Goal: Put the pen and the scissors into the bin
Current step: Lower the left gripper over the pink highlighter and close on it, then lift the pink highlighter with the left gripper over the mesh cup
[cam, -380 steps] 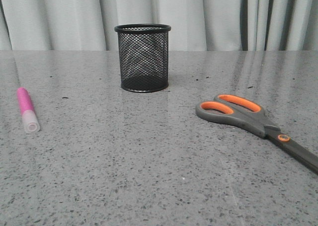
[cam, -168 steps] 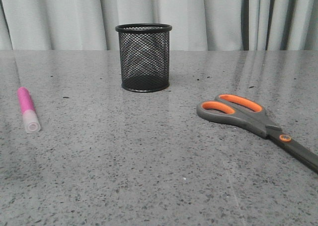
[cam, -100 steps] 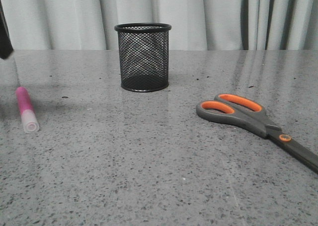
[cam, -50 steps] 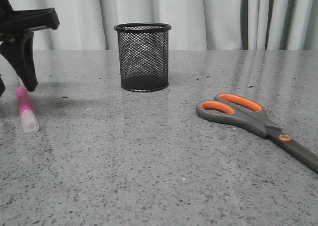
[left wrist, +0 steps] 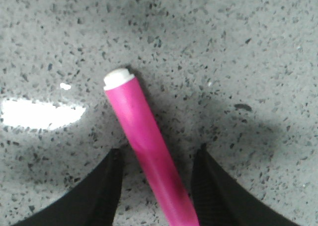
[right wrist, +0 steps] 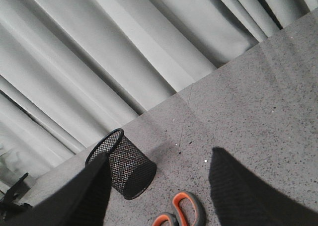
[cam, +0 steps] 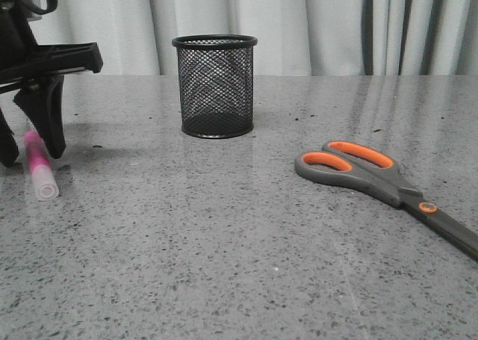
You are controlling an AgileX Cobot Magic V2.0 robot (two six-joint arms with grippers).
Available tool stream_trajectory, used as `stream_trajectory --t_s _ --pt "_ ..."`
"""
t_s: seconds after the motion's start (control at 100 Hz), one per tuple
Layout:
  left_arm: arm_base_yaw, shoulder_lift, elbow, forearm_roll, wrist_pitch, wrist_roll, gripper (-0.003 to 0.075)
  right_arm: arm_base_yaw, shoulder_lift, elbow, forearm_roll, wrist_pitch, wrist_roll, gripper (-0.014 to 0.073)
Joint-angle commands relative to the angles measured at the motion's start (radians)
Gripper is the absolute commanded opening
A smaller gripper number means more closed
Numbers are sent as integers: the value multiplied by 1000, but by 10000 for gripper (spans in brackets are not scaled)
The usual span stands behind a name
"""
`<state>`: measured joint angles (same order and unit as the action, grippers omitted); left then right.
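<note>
Left fingers [cam: 30, 147] spread wide, straddling the pen [cam: 40, 164] flat on the tabletop [cam: 224, 243], left of the bin [cam: 215, 86]; scissors [cam: 381, 183] right of bin; right fingers [right wrist: 159, 196] wide, empty.

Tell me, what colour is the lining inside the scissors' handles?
Orange, inside dark grey handles of the scissors. It shows best in the front view.

On the speckled grey stone desk [cam: 224, 243], the black wire-mesh bin [cam: 215, 86] stands far centre. The thick pink pen [cam: 40, 164] lies at the far left, straddled by the left gripper [cam: 30, 149]. The grey, orange-lined scissors [cam: 381, 187] lie right, nearer.
</note>
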<state>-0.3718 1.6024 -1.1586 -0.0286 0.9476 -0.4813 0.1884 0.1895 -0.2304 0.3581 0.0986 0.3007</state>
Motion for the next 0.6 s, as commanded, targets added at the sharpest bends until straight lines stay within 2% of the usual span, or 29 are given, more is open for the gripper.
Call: stream_trajectory --t_s 0.0,0.08,0.13,0.2,0.21,0.22,0.28,0.3,0.46,0.59 --pt "-4 0 -20 -9 -23 -10 292 3 20 -36 -6 -67 -10 393" --pt "-4 19 -20 -14 -15 -1 289 3 20 -36 -6 -67 -10 393" --pt "-4 24 -20 -28 -15 34 262 3 20 -36 -6 -67 -10 393" --pt "-4 29 -18 -38 -15 100 168 3 20 -36 -6 -67 -10 393" --pt "-4 28 -18 -38 -15 117 130 3 20 -36 -6 -67 -10 393" --pt "-4 28 -18 -38 -15 117 130 3 20 -36 -6 -67 -10 393" --pt "-4 28 -18 -38 -15 143 1 3 20 -36 -6 -67 -10 393" --pt "-4 28 -18 -38 -15 145 -18 3 20 -36 -6 -67 -10 393" --pt "-4 28 -18 -51 -48 192 -15 3 20 -36 -6 -67 -10 393" --pt "-4 -14 -60 -124 -182 303 -15 3 20 -36 -6 -67 -10 393"
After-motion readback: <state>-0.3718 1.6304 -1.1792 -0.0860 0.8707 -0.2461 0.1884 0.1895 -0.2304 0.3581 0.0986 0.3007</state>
